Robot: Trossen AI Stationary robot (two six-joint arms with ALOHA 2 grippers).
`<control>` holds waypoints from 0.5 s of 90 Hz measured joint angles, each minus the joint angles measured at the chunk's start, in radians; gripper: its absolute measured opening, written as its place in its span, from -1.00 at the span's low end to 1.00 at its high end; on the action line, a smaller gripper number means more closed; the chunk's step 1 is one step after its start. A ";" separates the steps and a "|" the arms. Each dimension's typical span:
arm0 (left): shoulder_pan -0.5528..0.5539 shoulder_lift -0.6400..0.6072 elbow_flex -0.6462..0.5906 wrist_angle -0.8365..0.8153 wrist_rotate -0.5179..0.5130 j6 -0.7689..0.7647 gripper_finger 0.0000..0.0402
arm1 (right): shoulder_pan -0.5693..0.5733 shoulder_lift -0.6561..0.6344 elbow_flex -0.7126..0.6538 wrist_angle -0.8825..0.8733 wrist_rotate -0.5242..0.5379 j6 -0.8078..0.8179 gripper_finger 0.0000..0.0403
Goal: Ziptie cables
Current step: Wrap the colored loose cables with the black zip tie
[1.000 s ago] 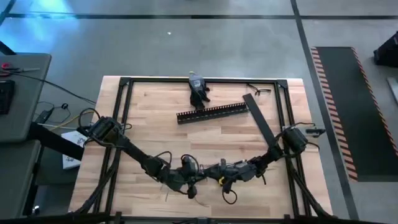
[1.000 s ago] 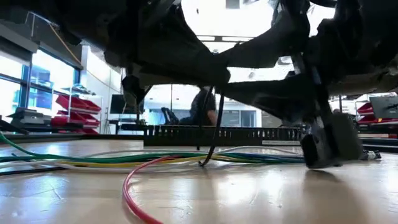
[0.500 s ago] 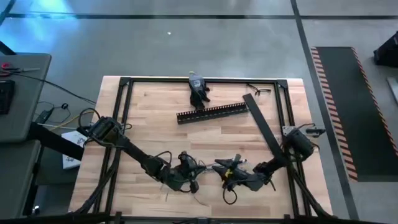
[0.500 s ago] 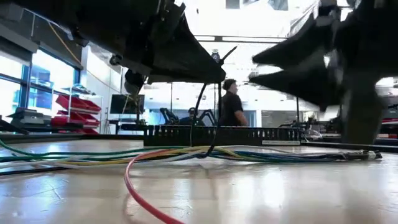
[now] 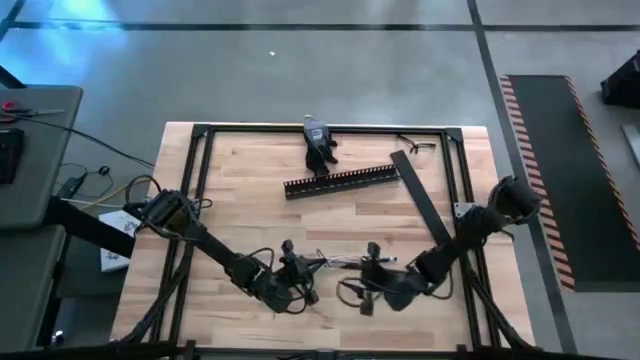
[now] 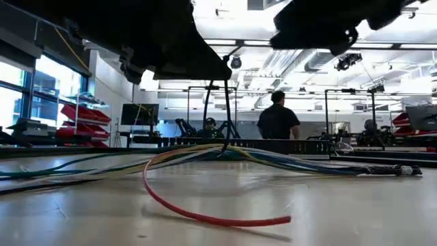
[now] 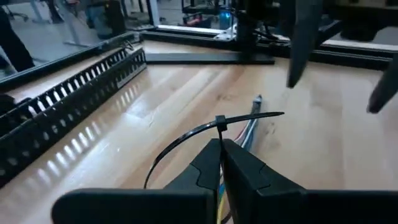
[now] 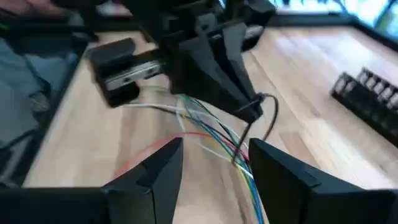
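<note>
The cables (image 5: 335, 263), a thin bundle of pale and coloured wires, lie near the table's front edge; a red strand (image 6: 205, 217) loops out toward the near side. A black zip tie (image 7: 219, 122) circles the bundle, its tail sticking out sideways. My left gripper (image 5: 303, 268) is shut on the tie itself, above the bundle. My right gripper (image 5: 368, 274) stands open just to the right; its fingers (image 8: 158, 165) are well above the bundle. My left gripper pinches the zip tie between its two fingertips (image 7: 219, 152), right behind the zip tie's head (image 8: 251, 109). The fingers come slanting down from the table's left, roughly along the wires. The tied stretch (image 6: 220, 149) is raised off the table, while both ends trail on the wood.
A long black comb-edged duct (image 5: 340, 182) and a flat black lid strip (image 5: 420, 205) lie toward the far right. A dark tool (image 5: 318, 145) and glasses (image 5: 420, 147) sit at the far edge. Bare wood lies between the duct and the cables. People stand in the room behind.
My right gripper has pulled away from my left gripper, toward the table's right edge, and has risen. My left gripper has gone up, lifting the tied stretch of the bundle off the table; the ends stay down and the red loop has swung to the right.
</note>
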 joint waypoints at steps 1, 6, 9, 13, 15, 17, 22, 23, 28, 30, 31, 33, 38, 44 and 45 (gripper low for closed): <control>0.000 0.003 0.000 0.001 0.000 0.000 -1.00 | -0.002 0.004 0.009 -0.006 0.002 0.001 -0.16; 0.000 0.018 0.000 0.002 0.000 -0.004 -1.00 | -0.009 0.027 0.049 -0.027 0.011 -0.003 -0.16; 0.000 0.026 0.000 0.006 -0.001 -0.008 -1.00 | -0.016 0.042 0.071 -0.044 0.016 -0.006 -0.16; 0.000 0.035 0.000 0.011 -0.002 -0.014 -1.00 | -0.025 0.061 0.097 -0.080 0.030 0.000 -0.16; 0.000 0.039 0.000 0.015 -0.002 -0.019 -1.00 | -0.028 0.069 0.108 -0.102 0.035 0.009 -0.16; 0.000 0.040 0.000 0.017 -0.002 -0.023 -1.00 | -0.033 0.076 0.118 -0.123 0.042 0.019 -0.16; -0.002 0.041 0.000 0.019 -0.002 -0.032 -1.00 | -0.042 0.092 0.142 -0.168 0.051 0.046 -0.16; -0.003 0.041 0.000 0.021 -0.002 -0.032 -1.00 | -0.045 0.096 0.146 -0.175 0.051 0.052 -0.16; -0.006 0.041 0.000 0.022 -0.004 -0.032 -1.00 | -0.056 0.108 0.158 -0.202 0.051 0.082 -0.16; -0.006 0.041 0.000 0.021 -0.006 -0.032 -1.00 | -0.063 0.112 0.159 -0.210 0.045 0.095 -0.16; -0.006 0.041 0.000 0.021 -0.008 -0.032 -1.00 | -0.065 0.114 0.159 -0.214 0.042 0.099 -0.16; -0.007 0.041 0.000 0.020 -0.012 -0.031 -1.00 | -0.070 0.118 0.159 -0.217 0.031 0.111 -0.16; -0.007 0.041 0.000 0.021 -0.014 -0.026 -1.00 | -0.082 0.126 0.159 -0.214 0.005 0.118 -0.16; -0.007 0.041 0.000 0.021 -0.014 -0.027 -1.00 | -0.092 0.129 0.159 -0.210 0.002 0.118 -0.16; -0.007 0.041 0.000 0.021 -0.014 -0.027 -1.00 | -0.093 0.129 0.159 -0.209 0.002 0.119 -0.16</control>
